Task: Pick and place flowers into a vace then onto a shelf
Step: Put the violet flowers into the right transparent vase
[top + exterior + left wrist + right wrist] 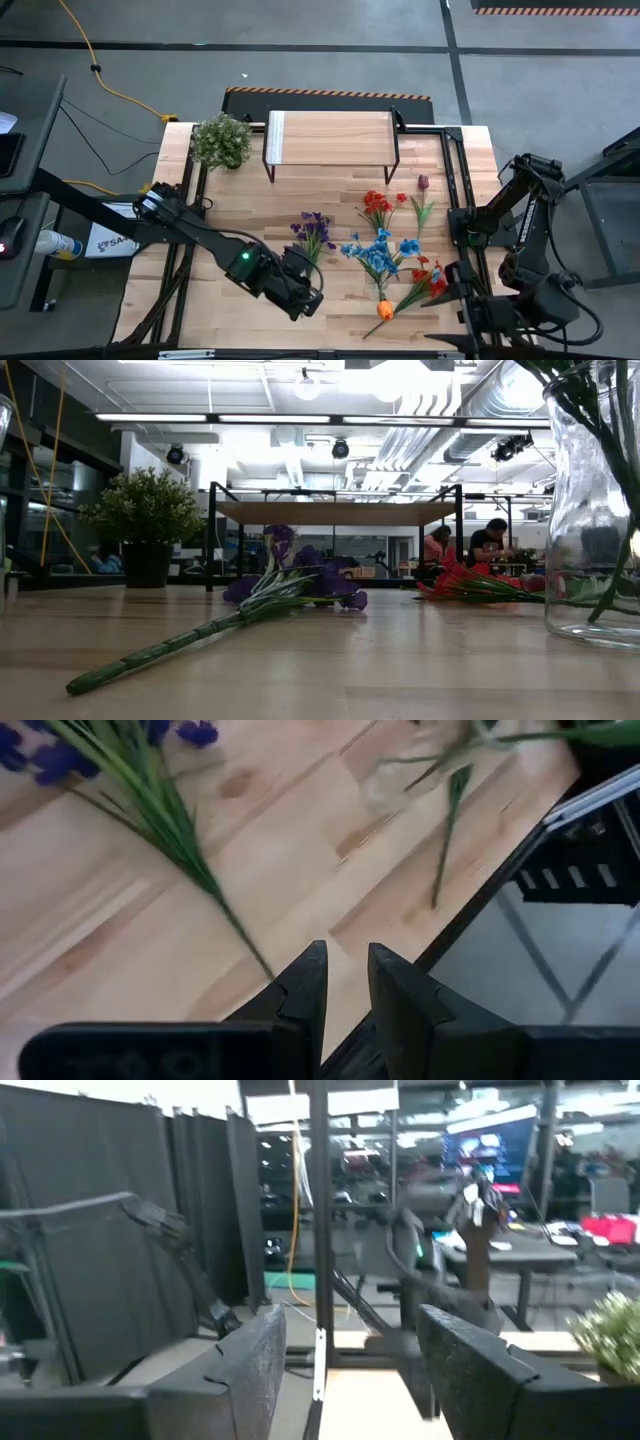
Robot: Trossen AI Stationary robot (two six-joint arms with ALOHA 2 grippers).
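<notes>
The left hand [308,297], fingers narrowly parted and gripping nothing, hovers at the purple flower's [314,233] stem end; the right hand [345,1370] waits open.

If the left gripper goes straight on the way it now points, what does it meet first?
Most likely the green stem of the purple flower: the left gripper, its fingers narrowly apart and holding nothing, points mostly down at the wooden table with that stem's lower end just ahead. Depth is unclear, so it might touch the tabletop first.
</notes>
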